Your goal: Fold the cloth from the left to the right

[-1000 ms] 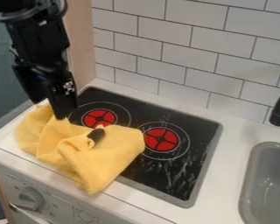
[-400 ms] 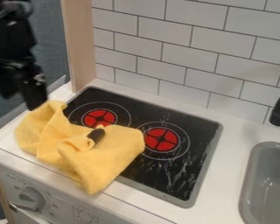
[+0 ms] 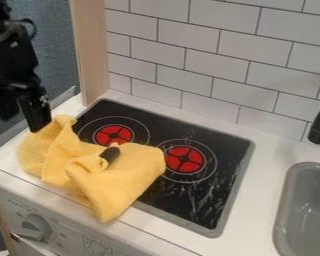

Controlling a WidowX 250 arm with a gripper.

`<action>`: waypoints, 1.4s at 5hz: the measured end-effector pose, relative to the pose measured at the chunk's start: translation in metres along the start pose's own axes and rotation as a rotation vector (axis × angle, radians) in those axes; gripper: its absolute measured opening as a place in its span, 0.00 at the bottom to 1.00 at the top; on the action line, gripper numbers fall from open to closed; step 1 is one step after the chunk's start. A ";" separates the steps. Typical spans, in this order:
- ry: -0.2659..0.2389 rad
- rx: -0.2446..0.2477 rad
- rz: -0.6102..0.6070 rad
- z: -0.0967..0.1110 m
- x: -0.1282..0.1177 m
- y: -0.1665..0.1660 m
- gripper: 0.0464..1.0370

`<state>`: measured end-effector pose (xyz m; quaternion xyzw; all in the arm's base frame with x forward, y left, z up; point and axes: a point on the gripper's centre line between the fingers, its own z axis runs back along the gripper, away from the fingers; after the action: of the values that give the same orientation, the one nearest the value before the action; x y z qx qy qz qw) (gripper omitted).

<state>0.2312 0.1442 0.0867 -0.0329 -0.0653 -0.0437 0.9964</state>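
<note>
The black gripper (image 3: 20, 124) hangs at the left side of the view, by the upper left edge of the cloth. Its two fingers stand apart with no cloth between them. The yellow cloth (image 3: 126, 175) lies crumpled over the front left of the stove and the white counter edge. Its left part is bunched, with a raised fold near the gripper, while the right part spreads past the left burner's front. A small dark object (image 3: 110, 155) pokes out at the cloth's middle; the rest of it is hidden.
The black stove top (image 3: 189, 200) has two red burners. To the right are a grey sink (image 3: 309, 210) and a black faucet (image 3: 319, 125). A tiled wall (image 3: 189, 60) and a wooden post (image 3: 92, 50) stand behind. A knob (image 3: 34, 227) sits on the front panel.
From over the cloth's upper part, the gripper has moved left, uncovering the raised fold and the stove's back left corner. The cloth looks nearly the same.
</note>
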 end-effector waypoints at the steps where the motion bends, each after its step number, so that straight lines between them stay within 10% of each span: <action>1: -0.032 0.031 0.033 -0.005 0.007 0.003 0.96; 5: 0.048 -0.013 0.115 -0.060 0.019 0.026 0.90; 7: 0.030 -0.019 0.085 -0.064 0.019 0.023 0.29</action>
<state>0.2604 0.1614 0.0248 -0.0444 -0.0486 -0.0026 0.9978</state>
